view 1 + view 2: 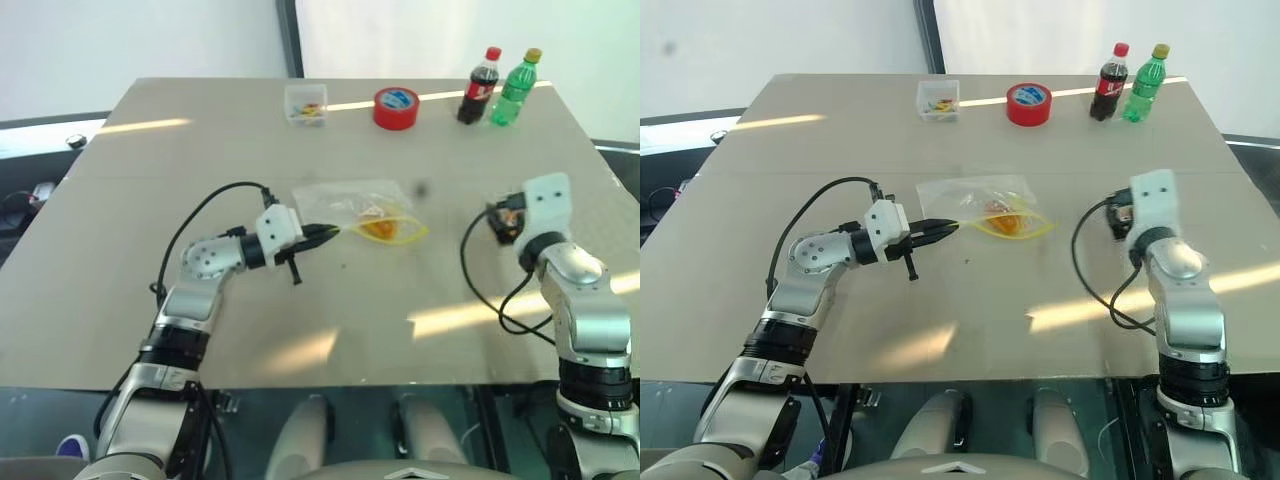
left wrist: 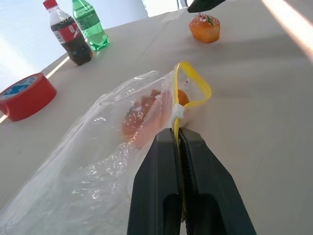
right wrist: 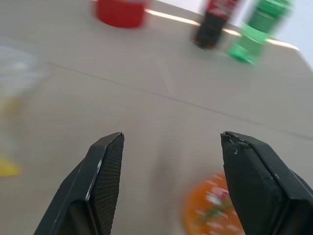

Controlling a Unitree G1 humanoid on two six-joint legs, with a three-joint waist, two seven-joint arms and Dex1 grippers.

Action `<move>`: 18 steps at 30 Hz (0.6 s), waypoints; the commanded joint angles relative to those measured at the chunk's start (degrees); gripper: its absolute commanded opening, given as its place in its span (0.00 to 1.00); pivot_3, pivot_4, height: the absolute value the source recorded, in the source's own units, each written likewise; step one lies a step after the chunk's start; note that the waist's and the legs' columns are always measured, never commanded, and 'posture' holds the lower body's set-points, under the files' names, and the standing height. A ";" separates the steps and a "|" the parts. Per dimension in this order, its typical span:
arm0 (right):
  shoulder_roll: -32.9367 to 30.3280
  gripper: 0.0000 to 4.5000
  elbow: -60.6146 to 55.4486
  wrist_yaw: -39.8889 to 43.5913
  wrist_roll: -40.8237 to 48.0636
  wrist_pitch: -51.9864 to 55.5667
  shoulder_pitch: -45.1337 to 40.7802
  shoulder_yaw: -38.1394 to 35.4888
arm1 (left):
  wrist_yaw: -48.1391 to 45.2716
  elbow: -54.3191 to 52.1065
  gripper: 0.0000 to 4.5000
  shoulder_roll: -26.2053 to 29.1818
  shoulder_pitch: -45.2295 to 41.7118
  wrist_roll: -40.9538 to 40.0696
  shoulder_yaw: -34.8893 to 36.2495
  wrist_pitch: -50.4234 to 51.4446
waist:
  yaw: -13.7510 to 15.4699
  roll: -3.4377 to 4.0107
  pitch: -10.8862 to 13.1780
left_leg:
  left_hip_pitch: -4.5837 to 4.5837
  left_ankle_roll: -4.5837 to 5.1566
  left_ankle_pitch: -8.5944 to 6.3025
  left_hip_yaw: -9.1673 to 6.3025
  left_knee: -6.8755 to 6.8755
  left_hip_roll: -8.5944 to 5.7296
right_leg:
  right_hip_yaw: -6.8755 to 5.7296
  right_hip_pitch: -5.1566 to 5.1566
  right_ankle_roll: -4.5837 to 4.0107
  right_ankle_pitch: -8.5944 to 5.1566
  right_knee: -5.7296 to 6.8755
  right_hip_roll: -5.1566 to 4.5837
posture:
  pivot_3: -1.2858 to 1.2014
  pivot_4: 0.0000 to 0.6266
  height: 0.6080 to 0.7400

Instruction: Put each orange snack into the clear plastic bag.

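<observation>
The clear plastic bag (image 1: 350, 203) lies flat mid-table, its yellow strip looped open toward the right. My left gripper (image 2: 177, 134) is shut on that yellow strip at the bag's mouth. One orange snack (image 2: 146, 117) sits inside the bag, just behind the strip. The other orange snack (image 2: 204, 28) rests on the bare table further right, apart from the bag. My right gripper (image 3: 171, 139) hovers just over this snack (image 3: 210, 208) with its fingers wide open and nothing between them; the snack lies low between them, nearer one finger.
Along the far edge stand a small clear box (image 1: 306, 104), a red tape roll (image 1: 396, 107), a cola bottle (image 1: 481, 86) and a green bottle (image 1: 518, 88). Bare tabletop (image 1: 330, 340) stretches in front of the bag to the near edge.
</observation>
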 commanded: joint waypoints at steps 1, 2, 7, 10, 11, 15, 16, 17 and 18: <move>3.87 0.71 4.65 -9.72 -2.97 -1.63 -3.85 -1.59 | 0.02 -1.51 0.00 -0.22 -0.66 -0.08 -0.09 0.29 | -0.31 0.01 0.00 | 0.02 0.00 0.00 0.08 -0.02 0.01 | 0.07 -0.03 0.00 0.00 0.04 0.02 | 0.52 0.24 1.00; 4.71 0.71 5.84 -10.75 -3.04 -1.89 -4.46 -1.68 | 0.03 -1.49 0.00 -0.24 -0.68 -0.05 -0.09 0.32 | -0.28 0.02 0.00 | 0.02 0.00 0.00 0.09 -0.03 0.01 | 0.08 -0.05 0.00 0.00 0.05 0.03 | 0.52 0.24 1.00; 11.38 0.71 9.51 -12.93 3.62 -1.50 -8.38 -7.16 | 0.11 -1.88 0.00 -0.16 -0.46 0.02 -0.21 0.62 | -0.25 0.03 -0.01 | 0.04 0.01 0.00 0.10 -0.04 0.04 | 0.09 -0.05 0.00 0.00 0.08 0.03 | 0.52 0.24 1.00; 11.41 0.92 9.47 -14.35 3.87 -1.67 -7.95 -8.34 | 0.18 -2.21 0.00 -0.07 -0.16 -0.01 -0.14 0.84 | 0.15 0.03 -0.01 | 0.00 0.01 0.00 0.05 -0.04 0.04 | 0.05 -0.05 0.00 0.00 0.04 0.01 | 0.52 0.24 1.00; 11.26 0.99 9.28 -14.83 3.59 -1.56 -7.63 -8.25 | 0.19 -2.37 0.00 -0.06 -0.04 -0.08 -0.10 0.98 | 0.15 0.03 -0.01 | -0.02 0.01 0.00 0.05 -0.03 0.03 | 0.04 -0.04 0.00 0.00 0.00 -0.02 | 0.52 0.24 1.00; 11.75 0.99 8.91 -17.25 2.66 -0.80 -7.25 -8.04 | 0.22 -2.75 0.00 -0.09 0.28 -0.21 -0.12 1.27 | -0.13 0.04 -0.01 | -0.01 0.01 0.00 0.06 -0.04 0.01 | 0.06 -0.04 0.00 0.00 0.01 -0.01 | 0.52 0.24 1.00; 12.10 0.99 9.15 -17.67 2.80 -0.63 -7.36 -8.00 | 0.20 -2.79 0.00 -0.10 0.30 -0.25 -0.12 1.32 | -0.19 0.05 -0.01 | 0.00 0.01 0.00 0.06 -0.05 0.01 | 0.06 -0.05 0.00 0.00 0.03 0.02 | 0.52 0.24 1.00; 12.37 0.99 9.46 -17.95 2.98 -0.59 -7.45 -7.89 | 0.19 -2.82 0.00 -0.11 0.32 -0.28 -0.12 1.36 | -0.31 0.05 -0.01 | 0.00 0.01 0.00 0.07 -0.05 0.01 | 0.06 -0.05 0.00 0.00 0.04 0.02 | 0.52 0.24 1.00; 12.44 0.99 10.03 -18.21 3.02 -0.84 -7.59 -7.73 | 0.19 -2.74 0.00 -0.17 0.24 -0.27 -0.15 1.40 | -0.37 0.06 -0.02 | 0.03 0.01 0.00 0.09 -0.05 0.02 | 0.08 -0.05 0.00 0.00 0.05 0.04 | 0.52 0.24 1.00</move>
